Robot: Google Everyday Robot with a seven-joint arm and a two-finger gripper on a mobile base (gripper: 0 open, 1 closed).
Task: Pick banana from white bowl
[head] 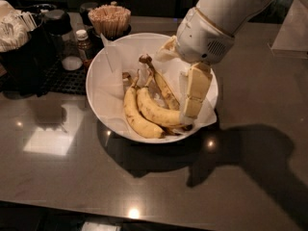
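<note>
At 3 o'clock over the white bowl (89, 91) hung the gripper (191, 111), fully open. The banana (154, 110) lay inside, at the gripper's 9 o'clock, long axis 11 to 4.

Dark, glossy tabletop (144, 186) bearing the white bowl (95, 103) directly beneath the gripper (188, 107), low over the bowl's right side. Well left of the gripper, a black mat (62, 81) beside the bowl. Behind and left, a cup of wooden sticks (109, 20). Right of the gripper, broad shadow across the surface.
</note>
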